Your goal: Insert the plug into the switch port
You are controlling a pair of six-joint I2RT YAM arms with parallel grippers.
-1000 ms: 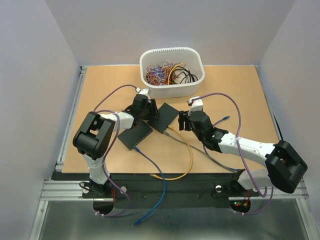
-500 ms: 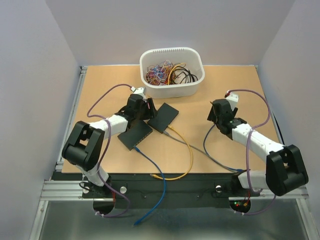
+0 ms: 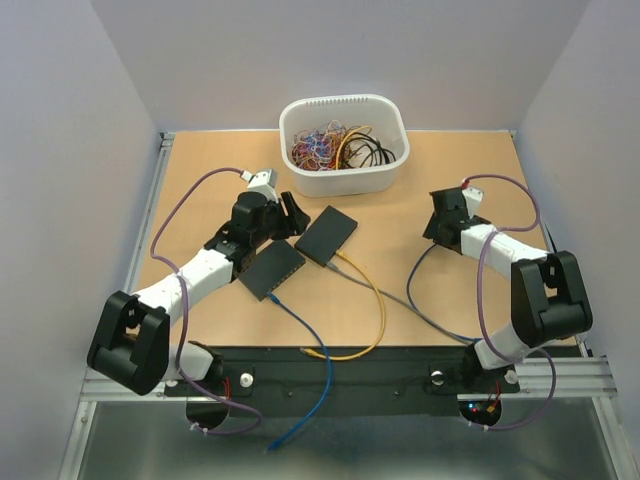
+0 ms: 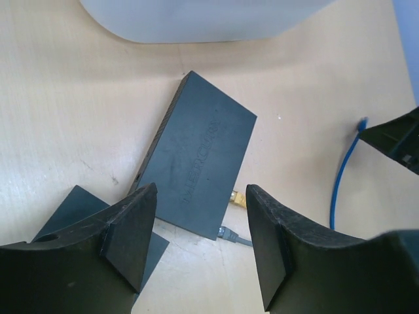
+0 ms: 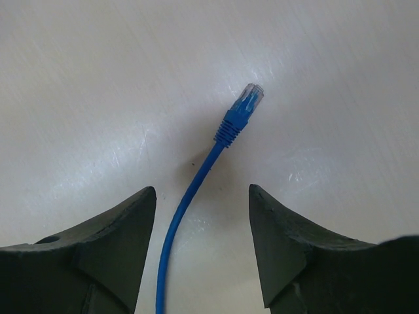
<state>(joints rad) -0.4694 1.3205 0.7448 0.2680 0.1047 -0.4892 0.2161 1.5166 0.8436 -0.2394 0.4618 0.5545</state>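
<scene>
Right gripper spread, empty, positioned astride cable behind plug for pickup. Plug lies loose on table, well right of switch. Left gripper spread, empty, held over switch, likely for bracing.

From high behind the arm bases we look down and forward across the whole table. From the left gripper we look steeply down, close over one black switch. From the right gripper we look down, closer still, on the blue plug. Top and left-wrist views share that switch, the blue cable and the white bin.
</scene>
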